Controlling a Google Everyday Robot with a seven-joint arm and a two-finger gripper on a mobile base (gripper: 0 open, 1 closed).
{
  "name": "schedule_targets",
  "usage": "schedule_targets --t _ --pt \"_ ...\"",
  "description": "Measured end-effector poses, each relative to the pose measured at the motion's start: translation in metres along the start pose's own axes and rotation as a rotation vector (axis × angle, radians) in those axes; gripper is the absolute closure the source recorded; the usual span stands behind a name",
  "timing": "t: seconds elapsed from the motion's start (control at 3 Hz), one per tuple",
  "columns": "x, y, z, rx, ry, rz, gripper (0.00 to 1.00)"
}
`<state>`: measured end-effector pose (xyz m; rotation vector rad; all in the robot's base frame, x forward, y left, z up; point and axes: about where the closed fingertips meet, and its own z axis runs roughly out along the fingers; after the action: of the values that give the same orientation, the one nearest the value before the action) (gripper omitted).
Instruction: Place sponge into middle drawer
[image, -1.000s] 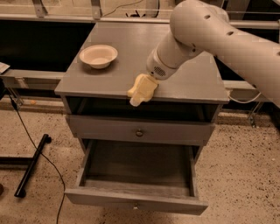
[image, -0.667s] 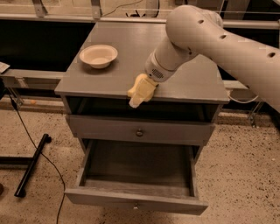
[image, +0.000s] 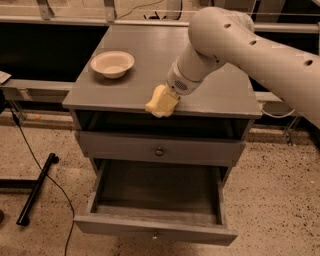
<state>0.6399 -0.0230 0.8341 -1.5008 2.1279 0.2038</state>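
Sponge (image: 161, 101) in camera view: overhangs tabletop (image: 220, 95) front edge, above open middle drawer (image: 155, 192), barely moved in the last second. Claw (image: 167, 95) sits against it; grip cannot be told. Arm has hardly moved sideways. Lowering started.

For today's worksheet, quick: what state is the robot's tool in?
Tool: against the pale yellow foam sponge at the front edge of the grey cabinet top; cannot be told.

No text to read
No words, labels, brands or numbers show on the cabinet (image: 220, 95), bowl (image: 112, 63), open drawer (image: 150, 227) or arm (image: 260, 50); the gripper (image: 169, 96) is at the sponge (image: 160, 103), at 6 o'clock on the cabinet top
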Motion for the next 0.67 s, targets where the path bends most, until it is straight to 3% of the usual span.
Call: schedule_targets --t 0.33,0.67 --pt "0.0 0.002 -0.003 -0.003 0.008 -0.006 0.78" --pt "-0.007 -0.006 -0.035 0.041 -0.012 -0.005 0.99"
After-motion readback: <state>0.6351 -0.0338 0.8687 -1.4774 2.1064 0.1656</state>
